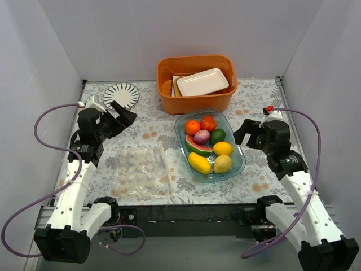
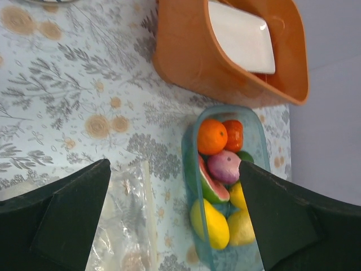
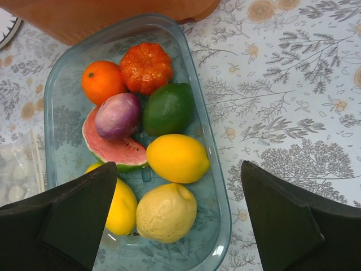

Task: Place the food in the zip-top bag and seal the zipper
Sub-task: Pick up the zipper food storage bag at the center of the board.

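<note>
The food lies in a clear blue-tinted tray (image 1: 240, 164): orange (image 1: 192, 127), red tomato (image 1: 208, 123), purple onion (image 1: 201, 136), dark green fruit (image 1: 218, 135), watermelon slice (image 1: 197, 147), yellow mango (image 1: 199, 162) and two lemons (image 1: 223, 148). The zip-top bag (image 1: 138, 172) lies flat and empty left of the tray, its zipper (image 1: 165, 168) along the edge nearest the tray. My left gripper (image 1: 125, 117) is open and empty, raised behind the bag. My right gripper (image 1: 243, 131) is open and empty, above the tray's right side; in its wrist view the lemons (image 3: 177, 158) sit between its fingers (image 3: 84, 214).
An orange bin (image 1: 196, 83) holding a white dish stands behind the tray. A patterned plate (image 1: 121, 95) lies at the back left. White walls close in the left, right and back of the table.
</note>
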`<state>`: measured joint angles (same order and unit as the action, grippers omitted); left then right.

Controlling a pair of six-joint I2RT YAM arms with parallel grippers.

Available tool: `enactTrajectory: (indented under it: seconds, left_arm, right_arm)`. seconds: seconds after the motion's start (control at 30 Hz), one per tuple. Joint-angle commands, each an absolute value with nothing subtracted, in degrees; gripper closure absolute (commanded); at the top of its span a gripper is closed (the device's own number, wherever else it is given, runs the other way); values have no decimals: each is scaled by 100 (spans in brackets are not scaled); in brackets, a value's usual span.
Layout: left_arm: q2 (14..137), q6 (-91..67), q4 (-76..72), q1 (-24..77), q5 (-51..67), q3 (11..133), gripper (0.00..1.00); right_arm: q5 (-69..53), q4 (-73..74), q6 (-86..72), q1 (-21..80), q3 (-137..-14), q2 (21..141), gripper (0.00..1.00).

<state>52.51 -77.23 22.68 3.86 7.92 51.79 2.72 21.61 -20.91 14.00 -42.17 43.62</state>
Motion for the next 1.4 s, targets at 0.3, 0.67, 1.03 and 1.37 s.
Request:
enactTrajectory:
  seconds: [0.3, 0.67, 1.03, 1.37]
  left_arm:
    - [4975, -7250, 4737, 1528, 1029, 5292, 2]
    - [5984, -8110, 4799, 3392, -711, 5150, 2]
    - [7268, -9184, 4737, 4702, -1406, 5502, 2]
    - [7417, -9474, 4596, 4728, -1511, 5396, 2]
  right_arm:
    - [-1151, 2250, -2434, 1433, -4482, 5071, 9]
    - [-923, 2557, -2330, 1494, -5035, 5475, 11]
    - [-958, 3015, -2039, 1494, -5221, 5502, 10]
    - [-1186, 3067, -1943, 1503, -5379, 5581, 10]
